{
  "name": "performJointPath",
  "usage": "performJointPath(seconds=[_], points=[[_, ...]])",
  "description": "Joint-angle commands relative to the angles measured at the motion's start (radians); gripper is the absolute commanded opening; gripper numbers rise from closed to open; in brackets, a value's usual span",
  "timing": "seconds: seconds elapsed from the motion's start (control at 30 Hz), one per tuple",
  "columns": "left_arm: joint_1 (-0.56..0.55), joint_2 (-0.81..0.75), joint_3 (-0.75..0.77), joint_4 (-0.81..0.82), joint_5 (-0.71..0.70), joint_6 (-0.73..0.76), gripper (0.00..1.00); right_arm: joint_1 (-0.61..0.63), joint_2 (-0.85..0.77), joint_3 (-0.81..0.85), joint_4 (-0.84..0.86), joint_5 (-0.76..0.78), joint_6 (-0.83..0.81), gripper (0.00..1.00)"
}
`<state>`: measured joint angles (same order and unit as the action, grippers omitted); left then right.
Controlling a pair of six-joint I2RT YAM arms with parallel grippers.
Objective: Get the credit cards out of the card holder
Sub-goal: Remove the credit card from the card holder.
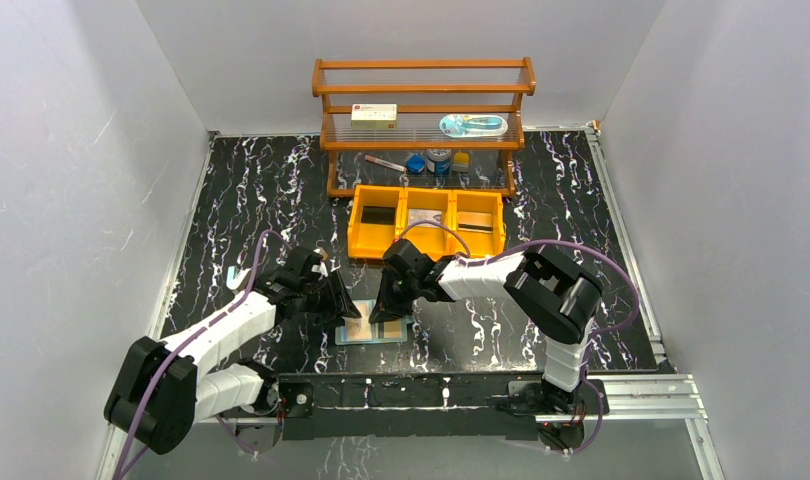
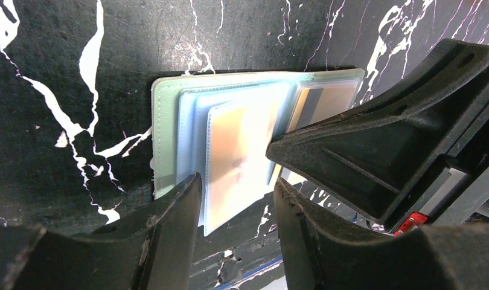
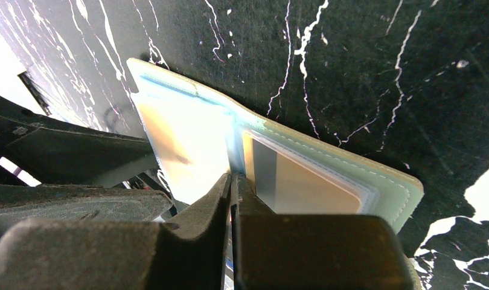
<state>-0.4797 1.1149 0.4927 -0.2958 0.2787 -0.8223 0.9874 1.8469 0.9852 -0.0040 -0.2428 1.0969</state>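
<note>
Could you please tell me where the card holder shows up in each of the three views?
Top external: card holder low centre, partly under the right gripper.
Left wrist: card holder centre, lying open.
Right wrist: card holder centre to right, open.
Shared landmark: the right gripper, pinched shut at the holder's fold.

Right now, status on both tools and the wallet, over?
Left tool open, straddling a clear sleeve. Right tool shut on wallet at its fold. Wallet open flat, cards still inside. Tools crowding each other.
</note>
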Motion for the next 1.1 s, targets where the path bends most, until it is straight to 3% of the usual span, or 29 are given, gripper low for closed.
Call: performJointPath(seconds=[0.0, 0.23, 0.5, 0.7, 0.87, 1.07], points=[[0.003, -0.016, 0.018, -0.021, 0.009, -0.004, 0.47, -0.007, 0.019, -0.009, -0.068, 0.030, -0.014, 0.12], [0.003, -0.011, 0.016, 0.066, 0.118, 0.014, 0.35, -0.007, 0.009, -0.015, -0.045, 0.024, -0.012, 0.15], [0.003, -0.027, 0.032, 0.118, 0.204, 0.025, 0.32, -0.026, -0.079, -0.023, 0.030, 0.008, -0.035, 0.33], [-0.001, 0.012, 0.041, 0.152, 0.253, 0.033, 0.33, -0.027, -0.196, -0.021, -0.033, 0.130, -0.050, 0.37], [-0.022, 0.048, 0.059, 0.189, 0.272, 0.035, 0.36, -0.027, -0.315, -0.075, -0.197, 0.350, 0.053, 0.35], [-0.054, 0.137, 0.076, 0.207, 0.300, 0.032, 0.37, -0.027, -0.498, -0.202, -0.127, 0.467, 0.087, 0.34]])
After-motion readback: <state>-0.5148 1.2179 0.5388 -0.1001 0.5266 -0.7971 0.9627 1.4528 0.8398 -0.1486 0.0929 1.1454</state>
